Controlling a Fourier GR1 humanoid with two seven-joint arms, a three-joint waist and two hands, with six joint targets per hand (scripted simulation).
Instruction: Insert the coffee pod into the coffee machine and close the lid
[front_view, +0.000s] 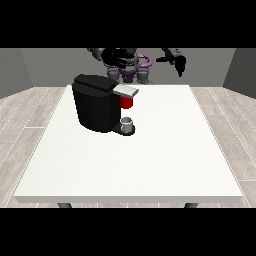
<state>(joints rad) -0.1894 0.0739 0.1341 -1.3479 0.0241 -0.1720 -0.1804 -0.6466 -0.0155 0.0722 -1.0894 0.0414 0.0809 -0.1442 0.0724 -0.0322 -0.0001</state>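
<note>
1 white table (150, 165) carries 1 black coffee machine (95, 105), standing near the table's far left corner. Its grey lid (126, 90) juts out level toward the view's right, with 1 red thing at the machine (127, 102) just beneath it. Lower down, 1 small grey thing (127, 121) sits on the machine's base; whether it is the pod cannot be told. 2 hands show beyond the table's far edge, both raised and well apart from the machine. The hand at the view's left (118, 59) is dark against the torso; its fingers cannot be made out. The hand at the view's right (176, 61) hangs with fingers relaxed, holding nothing.
</note>
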